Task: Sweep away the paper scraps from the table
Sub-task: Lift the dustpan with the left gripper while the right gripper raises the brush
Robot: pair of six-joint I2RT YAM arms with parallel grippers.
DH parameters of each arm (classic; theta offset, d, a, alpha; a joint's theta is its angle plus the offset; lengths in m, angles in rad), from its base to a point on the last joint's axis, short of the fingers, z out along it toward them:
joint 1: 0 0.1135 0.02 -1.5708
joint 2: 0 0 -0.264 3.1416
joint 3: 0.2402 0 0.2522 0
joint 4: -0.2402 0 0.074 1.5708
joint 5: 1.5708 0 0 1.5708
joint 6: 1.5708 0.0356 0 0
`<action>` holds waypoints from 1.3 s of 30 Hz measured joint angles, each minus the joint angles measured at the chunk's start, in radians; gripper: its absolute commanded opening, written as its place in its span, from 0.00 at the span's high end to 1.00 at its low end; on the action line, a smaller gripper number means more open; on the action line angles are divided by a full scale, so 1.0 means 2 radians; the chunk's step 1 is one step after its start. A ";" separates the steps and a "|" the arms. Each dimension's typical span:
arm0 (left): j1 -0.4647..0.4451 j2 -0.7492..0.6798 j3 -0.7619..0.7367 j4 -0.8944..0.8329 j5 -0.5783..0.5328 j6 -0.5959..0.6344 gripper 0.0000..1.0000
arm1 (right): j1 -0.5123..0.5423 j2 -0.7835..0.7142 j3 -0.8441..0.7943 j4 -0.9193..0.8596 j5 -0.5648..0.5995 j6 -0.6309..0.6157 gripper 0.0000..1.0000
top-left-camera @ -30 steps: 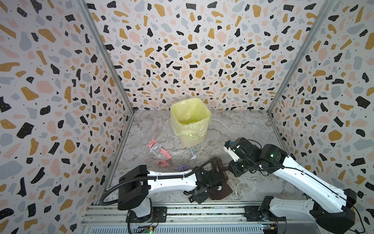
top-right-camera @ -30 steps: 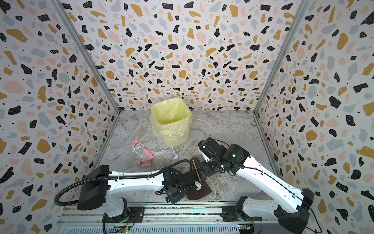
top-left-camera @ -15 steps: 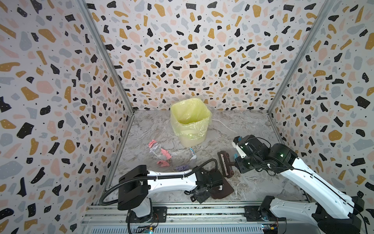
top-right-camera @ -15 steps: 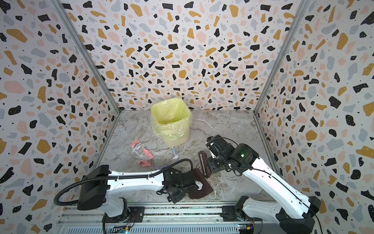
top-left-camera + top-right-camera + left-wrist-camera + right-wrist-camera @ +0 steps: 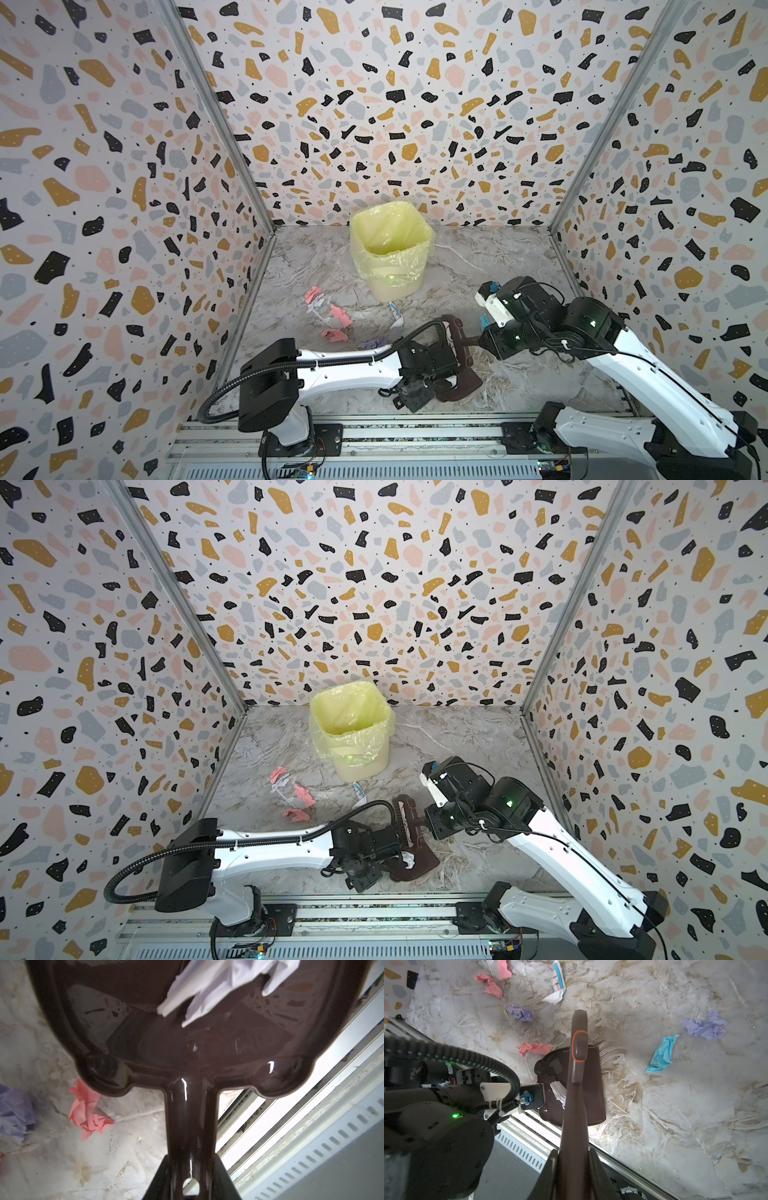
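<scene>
A cream bin point(image 5: 395, 286) with a yellow liner point(image 5: 376, 232) stands near the table's point(image 5: 498, 257) back edge. A dark brown dustpan point(image 5: 463, 386) sits at the front edge, with a matching brush point(image 5: 405, 816) just behind it. Speckled terrazzo walls point(image 5: 374, 104) enclose three sides.

Your marble table point(image 5: 498, 266), littered.
The paper scraps point(image 5: 332, 316) lie mostly left of centre, a yellow-lined bin point(image 5: 390, 286) stands toward the back edge, and a brown dustpan point(image 5: 461, 384) sits at the front edge.

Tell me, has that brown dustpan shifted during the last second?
Yes, slightly. The dustpan has shifted, its near edge now a little farther from the front rail than before.
</scene>
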 measured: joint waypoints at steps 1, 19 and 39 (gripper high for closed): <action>0.000 -0.002 0.001 0.000 -0.002 0.000 1.00 | -0.004 -0.002 0.005 0.000 0.004 0.000 1.00; 0.000 -0.078 0.070 -0.037 -0.076 -0.030 1.00 | -0.180 -0.054 0.076 0.020 0.098 -0.018 1.00; 0.094 -0.104 0.272 -0.194 -0.153 -0.074 1.00 | -0.309 -0.079 -0.038 0.095 0.007 -0.056 1.00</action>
